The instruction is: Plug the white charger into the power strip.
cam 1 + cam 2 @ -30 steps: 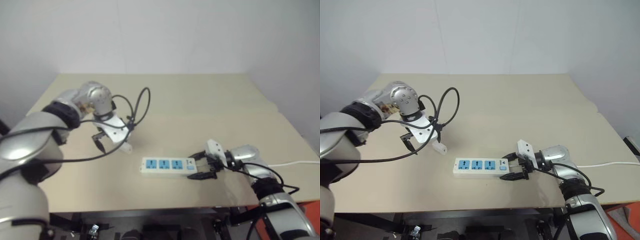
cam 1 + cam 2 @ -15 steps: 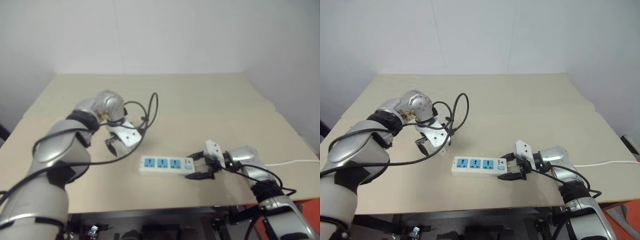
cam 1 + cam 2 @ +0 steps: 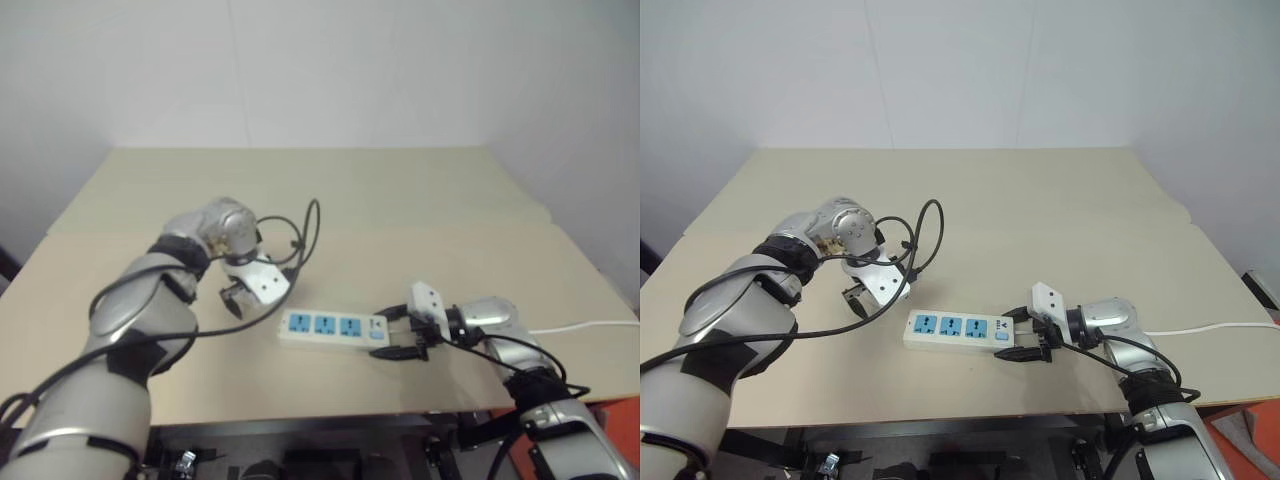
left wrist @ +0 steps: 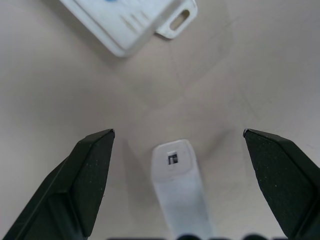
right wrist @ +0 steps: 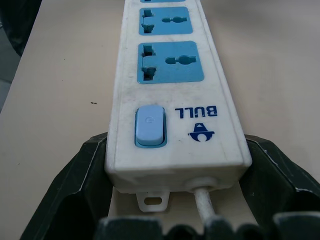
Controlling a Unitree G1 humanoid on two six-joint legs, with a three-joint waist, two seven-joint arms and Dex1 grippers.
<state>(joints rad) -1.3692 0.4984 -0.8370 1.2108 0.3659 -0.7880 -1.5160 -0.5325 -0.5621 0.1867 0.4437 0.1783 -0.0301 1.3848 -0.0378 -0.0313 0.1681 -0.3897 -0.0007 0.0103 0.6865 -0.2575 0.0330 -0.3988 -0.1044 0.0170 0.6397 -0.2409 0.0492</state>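
In the head views, one power strip point(image 3: 960, 331) lies on the tabletop point(image 3: 1040, 220), long axis left to right, with three blue sockets. The right tool point(image 3: 1025, 335) straddles its right, switch end, one finger on each long side. The left tool point(image 3: 862, 297) points down at the tabletop just beyond the strip's left end. In the left wrist view, one white charger point(image 4: 177, 192) lies on the tabletop directly below the left tool point(image 4: 177, 150), between its wide-spread, empty fingers point(image 4: 87, 175); its long axis runs toward the strip's end point(image 4: 135, 25). The left arm is nearer. In the right wrist view, both fingers point(image 5: 75, 185) flank the strip point(image 5: 172, 100) closely at its switch end, apparently bracing it.
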